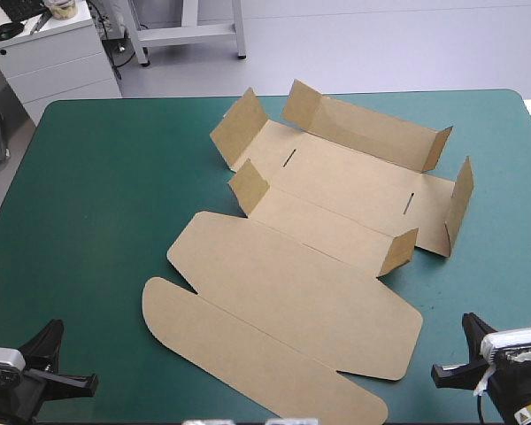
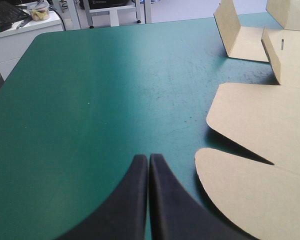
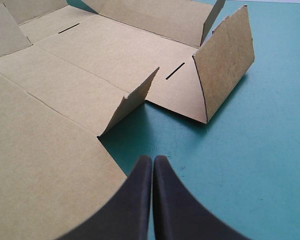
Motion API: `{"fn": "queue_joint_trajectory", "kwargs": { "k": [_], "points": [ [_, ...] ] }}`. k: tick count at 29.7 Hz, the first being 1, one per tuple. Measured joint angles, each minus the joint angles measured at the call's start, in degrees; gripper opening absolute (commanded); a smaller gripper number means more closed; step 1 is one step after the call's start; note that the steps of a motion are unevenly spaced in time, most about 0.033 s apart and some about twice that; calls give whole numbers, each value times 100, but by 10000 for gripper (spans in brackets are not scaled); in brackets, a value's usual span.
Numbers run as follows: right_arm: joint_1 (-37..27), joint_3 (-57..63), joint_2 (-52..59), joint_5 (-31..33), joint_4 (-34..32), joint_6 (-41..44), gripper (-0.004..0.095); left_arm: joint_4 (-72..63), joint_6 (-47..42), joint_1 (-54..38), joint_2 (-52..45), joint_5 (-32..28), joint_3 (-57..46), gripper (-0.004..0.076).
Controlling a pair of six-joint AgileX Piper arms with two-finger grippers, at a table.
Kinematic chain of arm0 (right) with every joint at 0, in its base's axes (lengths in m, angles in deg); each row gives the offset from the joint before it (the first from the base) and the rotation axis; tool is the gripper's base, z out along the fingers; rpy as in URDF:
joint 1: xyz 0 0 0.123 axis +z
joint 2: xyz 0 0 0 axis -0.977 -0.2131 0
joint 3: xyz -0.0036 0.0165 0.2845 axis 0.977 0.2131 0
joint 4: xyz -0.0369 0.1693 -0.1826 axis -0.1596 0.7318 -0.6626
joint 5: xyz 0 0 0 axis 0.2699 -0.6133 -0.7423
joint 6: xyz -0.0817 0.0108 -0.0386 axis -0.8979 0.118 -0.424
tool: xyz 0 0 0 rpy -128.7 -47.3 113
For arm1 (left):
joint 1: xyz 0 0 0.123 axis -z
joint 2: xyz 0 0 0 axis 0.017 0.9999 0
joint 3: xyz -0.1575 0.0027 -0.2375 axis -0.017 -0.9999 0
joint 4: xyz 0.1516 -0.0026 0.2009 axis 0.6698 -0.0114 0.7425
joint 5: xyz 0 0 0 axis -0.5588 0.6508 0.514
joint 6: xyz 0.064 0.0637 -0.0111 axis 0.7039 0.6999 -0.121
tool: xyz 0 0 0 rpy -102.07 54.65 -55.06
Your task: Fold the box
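The brown box (image 1: 319, 239) lies spread across the middle of the teal-green table, its lid panel and rounded front flap flat toward the near edge, its far wall and side flaps partly raised. My left gripper (image 1: 66, 379) rests at the near left corner, shut, apart from the box; in its own view the black fingers (image 2: 149, 162) meet in an arch with the rounded flap (image 2: 255, 195) beside them. At the near right corner my right gripper (image 1: 450, 372) is shut too. Its tip (image 3: 153, 161) hovers just off the lid's edge (image 3: 45, 165), facing a raised side flap (image 3: 225, 62).
Bare teal-green cover (image 1: 88, 195) stretches over the left half of the table. Beyond the far left corner stands a white drawer cabinet (image 1: 53, 53). A grey frame (image 1: 190, 31) stands past the far edge.
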Motion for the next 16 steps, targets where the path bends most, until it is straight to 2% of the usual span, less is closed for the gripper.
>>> {"fn": "queue_joint_trajectory", "kwargs": {
  "k": [3,8,10,12,16],
  "points": [
    [0,0,0,0,0,0,211,0,0,0,0,0,0,-10],
    [0,0,0,0,0,0,521,0,0,0,0,0,0,-10],
    [0,0,0,0,0,0,613,0,0,0,0,0,0,-10],
    [0,0,0,0,0,0,644,0,0,0,0,0,0,-10],
    [0,0,0,0,0,0,645,0,0,0,0,0,0,-10]
  ]
}}
